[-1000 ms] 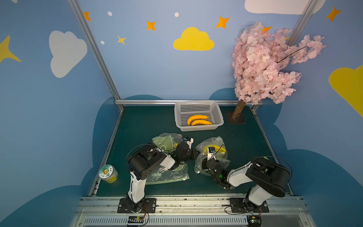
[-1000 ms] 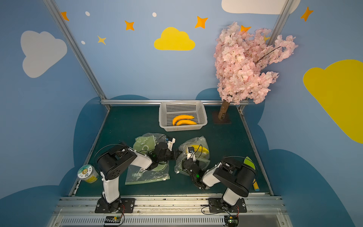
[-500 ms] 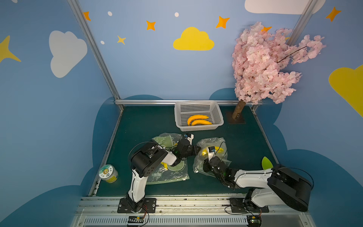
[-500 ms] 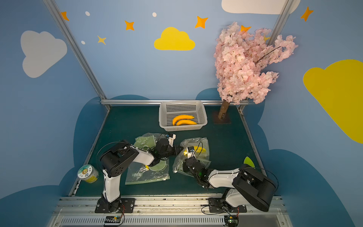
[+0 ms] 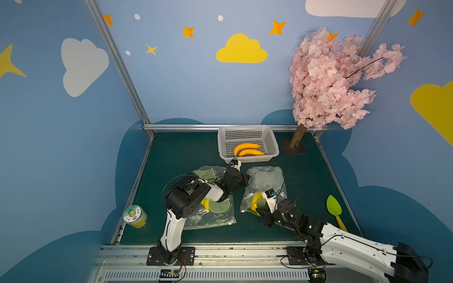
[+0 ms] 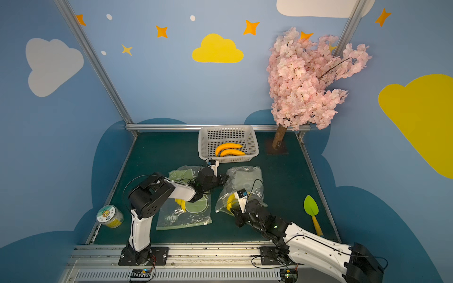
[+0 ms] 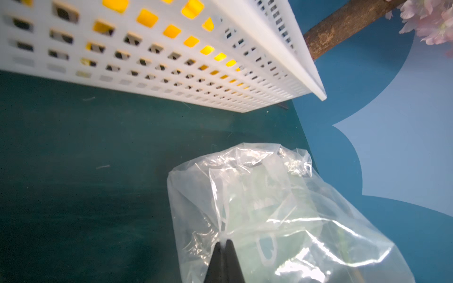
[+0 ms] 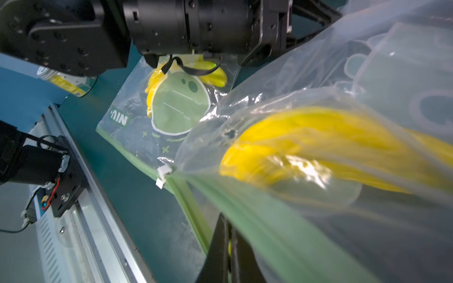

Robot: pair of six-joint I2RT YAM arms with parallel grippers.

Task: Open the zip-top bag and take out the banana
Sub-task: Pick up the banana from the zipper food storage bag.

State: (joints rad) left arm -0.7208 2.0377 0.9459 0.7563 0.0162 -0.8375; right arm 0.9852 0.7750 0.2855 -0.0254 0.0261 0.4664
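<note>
Between the arms, on the table [image 5: 186, 156]: zip-top bag [image 5: 267, 178] held at one end. Left gripper [image 7: 225, 242] pinches its clear far end as anchor; right gripper [image 8: 228, 220] clamps the banana inside, pulling it out through the open zip end.

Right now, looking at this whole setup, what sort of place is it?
Most likely a staged robot-testing booth rather than a home: blue wall panels with a painted yellow cloud and stars, an artificial pink blossom tree, and a dark green tabletop boxed in by aluminium framing.
</note>
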